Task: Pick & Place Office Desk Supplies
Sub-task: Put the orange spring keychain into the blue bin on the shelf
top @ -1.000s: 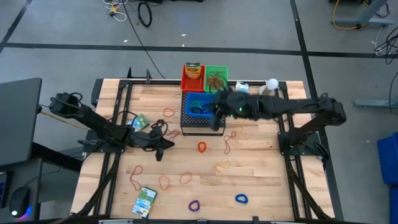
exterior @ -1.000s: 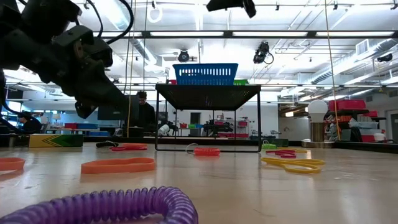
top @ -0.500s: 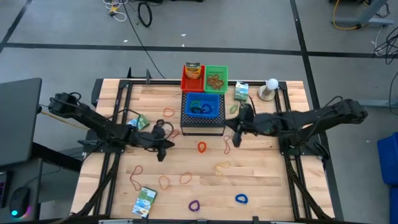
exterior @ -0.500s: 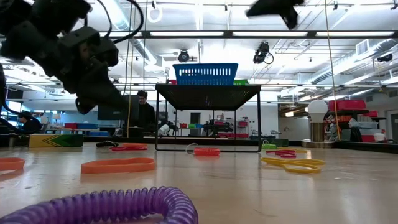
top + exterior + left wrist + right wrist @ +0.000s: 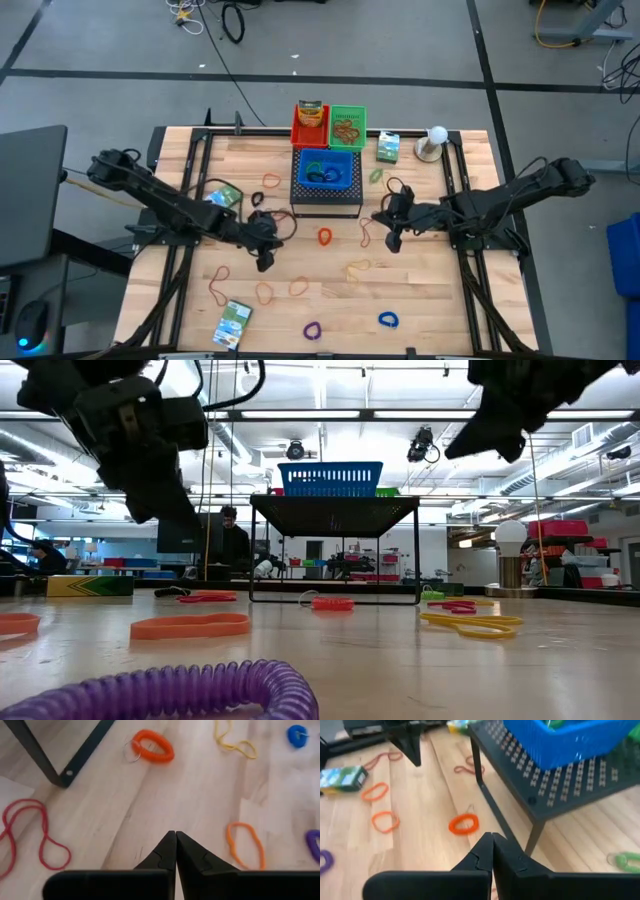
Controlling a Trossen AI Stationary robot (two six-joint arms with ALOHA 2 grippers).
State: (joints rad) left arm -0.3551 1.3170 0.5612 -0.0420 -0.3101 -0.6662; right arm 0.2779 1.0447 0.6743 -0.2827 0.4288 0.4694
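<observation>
Rubber bands and small coiled loops lie scattered on the wooden table (image 5: 430, 290): an orange loop (image 5: 325, 237), a red band (image 5: 366, 230), a yellow band (image 5: 358, 267), orange bands (image 5: 265, 293), a purple loop (image 5: 313, 329) and a blue loop (image 5: 388, 320). Green-white boxes lie flat at the near left (image 5: 232, 323), mid left (image 5: 225, 196) and far right (image 5: 388, 147). My left gripper (image 5: 265, 263) hangs shut and empty over bare wood left of the orange loop (image 5: 152, 750). My right gripper (image 5: 392, 243) hangs shut and empty right of the red band, pointing toward the orange loop (image 5: 463, 825).
A blue basket (image 5: 327, 168) with loops sits on a black perforated stand (image 5: 327, 198) at the table's middle. Red (image 5: 311, 122) and green (image 5: 347, 125) bins stand behind it. A white ball on a stand (image 5: 436, 138) is at the far right. People show in the room beyond.
My right gripper has come away from above the blue basket, swinging toward the table's right and near side and sinking but still well above the table beside the red band. My left gripper has shifted toward the near edge.
</observation>
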